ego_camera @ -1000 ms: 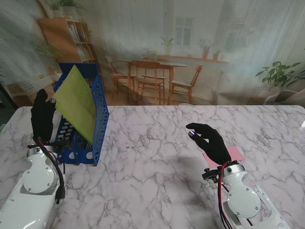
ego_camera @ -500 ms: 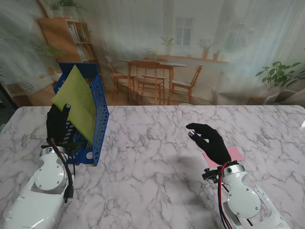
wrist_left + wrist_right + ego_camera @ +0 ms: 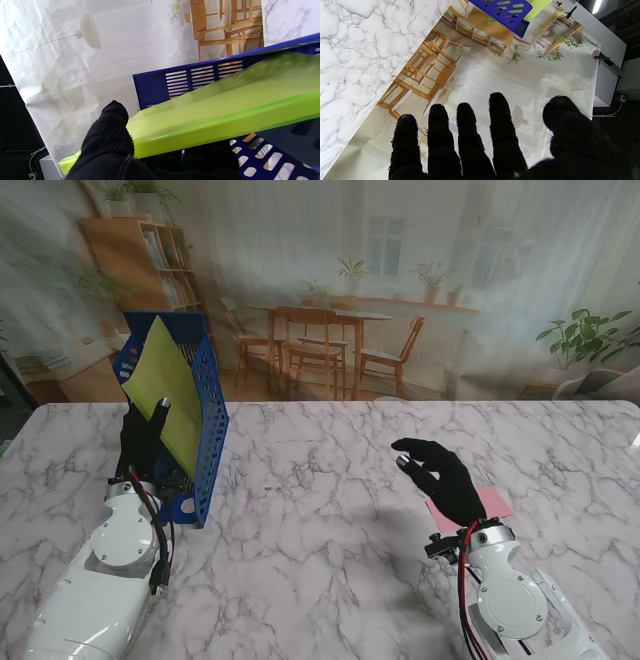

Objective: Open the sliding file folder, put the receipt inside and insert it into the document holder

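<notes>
while the left hand (image 3: 143, 442) grips the green folder (image 3: 172, 392) tilted in the blue holder (image 3: 203, 442), the right hand (image 3: 442, 477) hovers empty, fingers spread, over pink paper (image 3: 493, 502).

receipt: not discernible | pink sheet (image 3: 492, 502): half under right hand (image 3: 440, 476) | folder (image 3: 225, 110): blurred

A: Stand camera looks down from high over the whole bench (image 3: 330, 510).

B: Both wrist cameras look along their fingers; all three catch the blue document holder (image 3: 200, 430), nearest from the left wrist.
</notes>
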{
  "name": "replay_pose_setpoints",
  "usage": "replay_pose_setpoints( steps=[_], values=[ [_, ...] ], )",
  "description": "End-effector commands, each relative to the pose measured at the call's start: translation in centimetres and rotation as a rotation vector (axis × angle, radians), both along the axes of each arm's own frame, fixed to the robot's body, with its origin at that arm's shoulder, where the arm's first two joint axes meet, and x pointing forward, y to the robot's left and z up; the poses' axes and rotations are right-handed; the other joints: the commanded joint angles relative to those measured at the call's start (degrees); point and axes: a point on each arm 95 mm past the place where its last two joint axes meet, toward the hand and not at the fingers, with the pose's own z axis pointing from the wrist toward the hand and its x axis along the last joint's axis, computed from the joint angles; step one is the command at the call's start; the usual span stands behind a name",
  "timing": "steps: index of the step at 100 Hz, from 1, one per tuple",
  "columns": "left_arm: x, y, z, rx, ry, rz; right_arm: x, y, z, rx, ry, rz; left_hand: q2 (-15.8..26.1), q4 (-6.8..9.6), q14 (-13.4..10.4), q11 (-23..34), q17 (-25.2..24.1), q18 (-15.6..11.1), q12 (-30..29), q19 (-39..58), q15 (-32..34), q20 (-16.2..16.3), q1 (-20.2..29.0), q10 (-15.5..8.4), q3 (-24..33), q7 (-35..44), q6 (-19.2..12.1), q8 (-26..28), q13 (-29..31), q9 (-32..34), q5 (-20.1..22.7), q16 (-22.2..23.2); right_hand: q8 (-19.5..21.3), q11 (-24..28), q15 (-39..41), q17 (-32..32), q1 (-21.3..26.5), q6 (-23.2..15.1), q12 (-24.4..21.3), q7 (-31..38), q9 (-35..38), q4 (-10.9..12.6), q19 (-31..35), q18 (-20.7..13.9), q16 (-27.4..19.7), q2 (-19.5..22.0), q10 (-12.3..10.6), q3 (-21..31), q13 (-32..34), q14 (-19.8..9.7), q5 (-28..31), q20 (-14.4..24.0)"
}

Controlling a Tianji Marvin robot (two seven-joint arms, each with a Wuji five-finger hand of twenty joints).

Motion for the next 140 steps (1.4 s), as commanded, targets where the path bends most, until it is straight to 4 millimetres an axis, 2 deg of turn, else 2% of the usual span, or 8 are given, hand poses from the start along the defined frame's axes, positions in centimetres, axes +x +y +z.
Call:
replay_pose_setpoints(
  steps=[1, 25, 42, 56, 76, 96, 122, 140],
  values=[
    [0.2, -0.3, -0.7, -0.007, 0.026, -0.006, -0.1, 0.0, -0.1, 0.001, 0.004, 0.0, 2.2, -0.77, -0.9, 0.6, 0.4, -4.6, 0.6, 2.0, 1.9, 1.3, 1.7, -0.6, -1.2, 0.3, -0.8, 0.3, 0.7, 1.3, 0.7, 0.2, -0.3, 0.5, -1.6, -0.8, -1.8, -1.3, 0.3, 0.7, 0.8, -0.8, 0.9, -0.1, 0.3, 1.1, 0.0, 0.1, 1.4, -1.2, 0.2, -0.9],
    [0.8, -0.6, -1.9, -0.035, 0.072, 0.008, -0.1, 0.1, -0.2, 0.0, 0.01, 0.003, 2.5, -0.57, -1.0, 0.8, 0.9, -4.6, 0.8, 2.5, 2.3, 1.5, 3.2, -0.9, -0.5, 0.9, -1.5, 0.4, 1.4, 2.3, 1.5, 0.3, -0.3, 0.6, -1.5, -0.8, -1.8, -1.3, 0.4, 0.8, 1.5, -0.8, 1.1, -0.1, 0.3, 1.2, 0.2, 0.0, 1.6, -1.1, 0.3, -1.1],
    [1.0, -0.9, -1.6, -0.029, 0.06, 0.004, 0.0, 0.1, -0.2, 0.0, 0.012, 0.003, 3.8, -0.24, -1.7, 1.4, 3.1, -4.7, 1.0, 4.3, 3.3, 2.2, 7.7, -1.8, 1.1, 2.3, -2.4, 0.8, 4.0, 5.3, 4.0, 0.5, -0.3, 0.7, -1.5, -0.8, -1.7, -1.2, 0.6, 0.8, 1.9, -0.8, 1.2, 0.0, 0.3, 1.2, 0.3, 0.0, 1.7, -1.2, 0.4, -1.2],
    [0.9, -1.1, -1.0, -0.033, 0.03, 0.022, 0.0, 0.1, -0.1, 0.0, 0.012, 0.003, 4.6, -1.21, -2.0, 1.3, 4.4, -4.4, 0.6, 5.9, 4.0, 2.9, 12.4, -2.5, 0.4, 4.9, -3.2, 1.9, 6.1, 8.0, 6.3, 0.1, -0.3, 0.8, -1.5, -0.8, -1.7, -1.2, 0.6, 0.8, 2.2, -0.8, 1.2, 0.1, 0.3, 1.3, 0.4, 0.0, 1.9, -1.0, 0.5, -1.3],
    [0.7, -1.3, 0.3, -0.044, -0.034, 0.073, 0.0, 0.2, -0.1, -0.001, 0.014, 0.002, 3.2, -1.71, -2.6, 2.4, 5.6, -4.2, -0.2, 7.0, 4.7, 3.3, 12.5, -3.5, 4.6, 8.0, -5.2, 4.6, 8.0, 9.9, 9.3, -0.2, -0.3, 0.8, -1.4, -0.7, -1.7, -1.1, 0.7, 0.7, 2.6, -0.8, 1.3, 0.2, 0.4, 1.3, 0.5, 0.0, 2.1, -1.0, 0.6, -1.5],
    [1.1, -1.6, 1.2, -0.04, -0.073, 0.128, 0.1, 0.3, -0.2, -0.003, 0.019, 0.005, 1.2, -2.44, -3.4, 12.4, 9.4, -4.0, -0.5, 9.3, 6.5, 4.1, 12.5, -4.6, 10.8, 11.9, -7.2, 5.6, 12.4, 9.9, 12.4, -0.6, -0.3, 0.9, -1.3, -0.7, -1.8, -1.1, 0.9, 0.7, 3.0, -0.8, 1.4, 0.2, 0.4, 1.3, 0.6, 0.0, 2.3, -0.9, 0.7, -1.6],
    [1.7, -2.1, 0.5, -0.059, -0.073, 0.192, 0.1, 0.3, -0.2, -0.002, 0.018, 0.005, -2.3, -3.37, -3.1, 15.4, 16.0, -3.7, -0.7, 12.0, 9.2, 4.4, 12.5, -5.4, 16.6, 19.3, -9.5, 6.6, 19.4, 17.1, 16.7, -0.6, -0.3, 0.9, -1.1, -0.7, -1.8, -1.1, 1.0, 0.7, 3.4, -0.8, 1.4, 0.3, 0.5, 1.5, 0.8, -0.1, 2.6, -0.8, 0.9, -1.7],
    [1.6, -2.2, 2.0, -0.081, -0.153, 0.213, 0.1, 0.2, -0.2, 0.0, 0.015, 0.003, -2.4, -3.74, -2.9, 16.8, 17.9, -3.8, -0.1, 13.6, 10.5, 4.2, 12.5, -6.6, 16.8, 26.0, -11.6, 6.3, 21.7, 19.8, 17.5, -0.1, -0.3, 1.0, -1.0, -0.6, -1.9, -1.1, 1.1, 0.7, 3.8, -0.8, 1.4, 0.3, 0.6, 1.6, 0.8, -0.1, 2.7, -0.8, 0.9, -1.8]
  ],
)
